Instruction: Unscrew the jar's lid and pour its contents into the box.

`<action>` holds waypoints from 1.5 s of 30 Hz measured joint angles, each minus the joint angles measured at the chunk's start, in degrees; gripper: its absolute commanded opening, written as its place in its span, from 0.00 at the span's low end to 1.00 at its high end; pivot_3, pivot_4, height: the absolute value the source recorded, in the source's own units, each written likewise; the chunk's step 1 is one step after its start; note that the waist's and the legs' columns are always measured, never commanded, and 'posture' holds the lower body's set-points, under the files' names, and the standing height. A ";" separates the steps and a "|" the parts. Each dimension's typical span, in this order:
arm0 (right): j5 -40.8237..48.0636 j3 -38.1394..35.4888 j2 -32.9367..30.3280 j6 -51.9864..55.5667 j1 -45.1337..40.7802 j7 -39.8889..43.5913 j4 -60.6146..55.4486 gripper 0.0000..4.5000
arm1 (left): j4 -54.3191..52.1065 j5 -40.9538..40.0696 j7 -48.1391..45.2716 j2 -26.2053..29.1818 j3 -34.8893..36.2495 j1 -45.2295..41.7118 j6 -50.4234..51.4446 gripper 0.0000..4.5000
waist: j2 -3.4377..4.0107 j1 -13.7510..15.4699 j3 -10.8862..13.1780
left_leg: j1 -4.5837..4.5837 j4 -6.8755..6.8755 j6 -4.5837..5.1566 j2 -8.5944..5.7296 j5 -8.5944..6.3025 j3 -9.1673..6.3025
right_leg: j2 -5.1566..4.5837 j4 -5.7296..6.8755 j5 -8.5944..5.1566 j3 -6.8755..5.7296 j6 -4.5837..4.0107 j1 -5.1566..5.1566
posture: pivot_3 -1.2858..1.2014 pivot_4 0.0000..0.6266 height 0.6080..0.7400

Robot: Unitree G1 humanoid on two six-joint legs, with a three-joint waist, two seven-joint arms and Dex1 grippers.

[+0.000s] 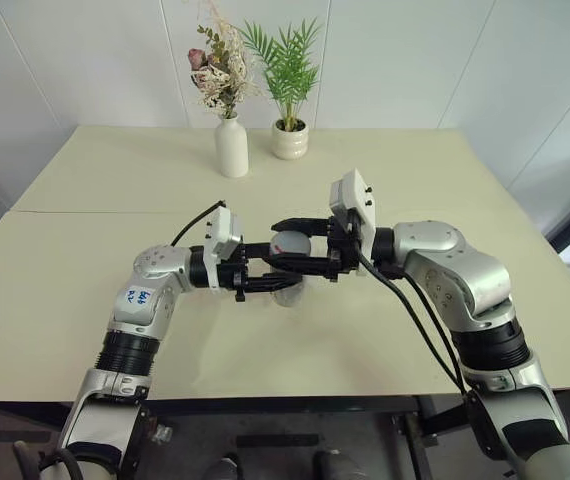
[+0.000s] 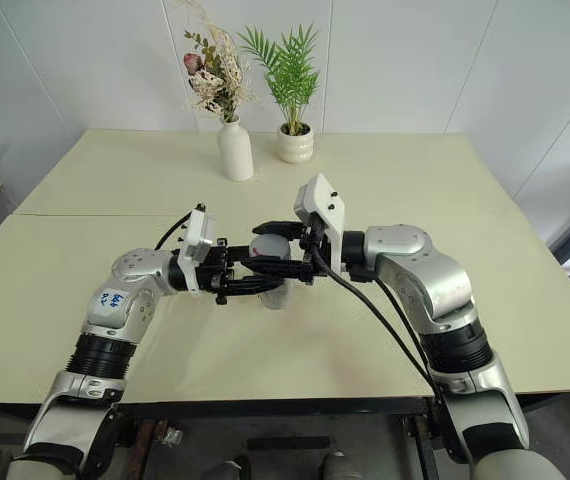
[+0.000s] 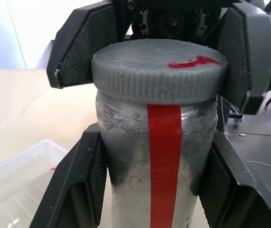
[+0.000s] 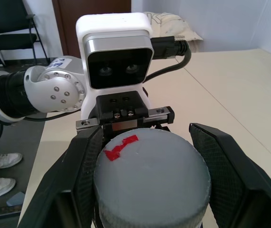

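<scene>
Above the table (image 1: 85, 300), left end effector (image 3: 150, 190) clamps jar (image 3: 159, 161), right end effector (image 4: 150, 175) lid (image 4: 150, 171).

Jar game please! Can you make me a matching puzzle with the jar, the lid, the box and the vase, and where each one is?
Things:
1. jar
2. lid
3. box
4. vase

Places:
A. at the table's far side, beside the plant pot
B. between the left gripper's fingers
C. on the table, below the jar
D. on top of the jar, between the right gripper's fingers

Pairs: 1-B, 2-D, 3-C, 4-A
</scene>
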 measured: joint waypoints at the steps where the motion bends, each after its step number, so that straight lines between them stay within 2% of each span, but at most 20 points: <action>1: 0.00 0.02 -0.13 -0.36 -0.44 0.70 0.66 0.57 | 0.32 0.00 -0.23 0.00 -0.03 -0.32 -0.12 0.48 | 0.00 0.00 0.00 | 0.00 0.00 0.00 0.00 0.00 0.00 | 0.00 0.00 0.00 0.00 0.00 0.00 | 0.52 0.24 1.00; 13: -0.06 0.27 -1.16 -3.44 -1.56 8.34 4.33 0.57 | 0.99 -0.25 -2.06 -0.02 -1.42 -1.05 -0.93 0.48 | 0.00 0.01 0.00 | 0.00 0.00 -0.02 0.00 -0.02 -0.01 | 0.00 0.01 0.07 -0.01 0.15 -0.01 | 0.52 0.24 1.00; 28: -0.32 0.55 -1.37 -3.93 -2.33 9.54 5.41 0.57 | 1.63 -0.51 -2.08 -0.02 -1.73 -1.25 -1.95 0.48 | 0.00 0.02 0.00 | 0.00 0.00 -0.02 0.00 -0.02 -0.01 | 0.00 0.02 0.08 -0.01 0.17 -0.02 | 0.52 0.24 1.00; 33: -0.32 1.13 -1.37 -3.55 -3.08 10.65 6.23 0.96 | 3.34 -0.51 -1.90 -0.01 -1.57 -1.46 -2.32 0.48 | 0.00 0.02 0.00 | 0.00 0.00 -0.02 0.00 -0.02 -0.01 | 0.00 0.04 0.08 -0.01 0.16 -0.02 | 0.52 0.24 1.00; 34: -0.32 1.27 -1.37 -3.54 -3.08 10.90 6.23 1.00 | 3.52 -0.51 -1.78 -0.01 -1.51 -1.45 -2.37 0.48 | 0.00 0.01 0.00 | 0.00 0.01 -0.02 0.00 -0.02 -0.01 | 0.00 0.04 0.08 -0.01 0.17 -0.02 | 0.52 0.24 1.00; 45: -1.33 1.39 -1.07 -4.03 -4.27 10.63 7.04 1.00 | 3.67 -0.57 -0.72 -0.23 -1.17 -1.48 -2.46 0.48 | 0.00 0.00 0.00 | 0.00 0.01 -0.02 0.00 -0.02 0.00 | 0.00 0.05 0.12 -0.01 0.24 -0.03 | 0.52 0.24 1.00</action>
